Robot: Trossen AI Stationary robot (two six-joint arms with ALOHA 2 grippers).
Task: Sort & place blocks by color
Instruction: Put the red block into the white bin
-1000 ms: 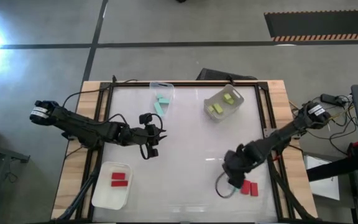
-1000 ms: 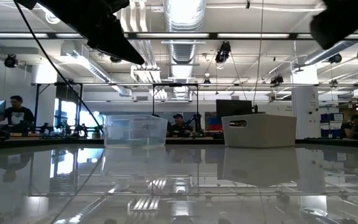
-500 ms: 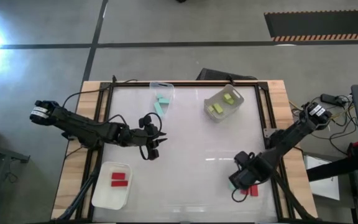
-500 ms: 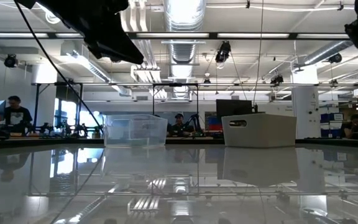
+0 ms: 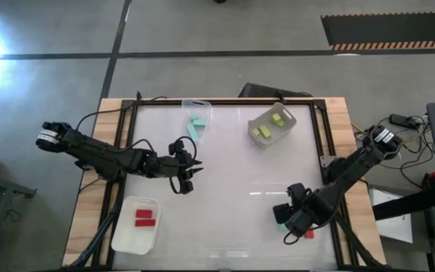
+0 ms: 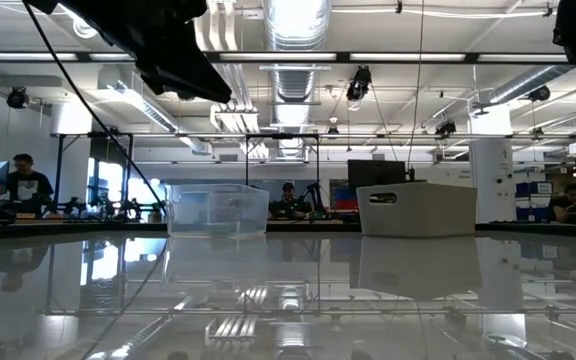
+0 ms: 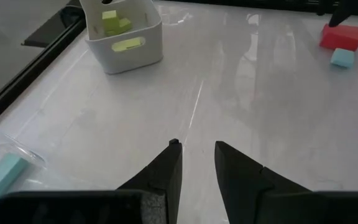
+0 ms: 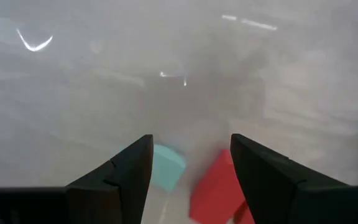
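Sorting is partly done in the high view: two red blocks (image 5: pixel 144 218) lie in the near-left tray (image 5: pixel 124 238), teal blocks (image 5: pixel 195 125) sit at the far clear tray (image 5: pixel 195 103), yellow-green blocks (image 5: pixel 269 125) fill the far-right bin (image 5: pixel 257 140). The right gripper (image 5: pixel 288 220) hangs low at the near-right corner of the worktop (image 5: pixel 232 189), over a teal block (image 5: pixel 279 217) and a red block (image 5: pixel 308 235), so a pick there seems the step in hand. The left gripper (image 5: pixel 186 179) waits mid-left, apart from any block. In the low view only the clear tray (image 6: pixel 218 209) and the bin (image 6: pixel 424 208) show across the glossy worktop, with people in the room behind; only the left gripper's fingers show. In the left wrist view its own fingers (image 7: pixel 170 174) stand narrow with nothing between them; the bin (image 7: pixel 122 47) and the red and teal pair (image 7: pixel 342 38) lie well apart. In the right wrist view the fingers (image 8: pixel 128 170) stand wide, holding nothing, with the teal block (image 8: pixel 167 166) and the red block (image 8: pixel 212 186) just beside each other between them. The next move likely calls for centring on one block alone; the close neighbour is the obstacle and may get nudged or caught.
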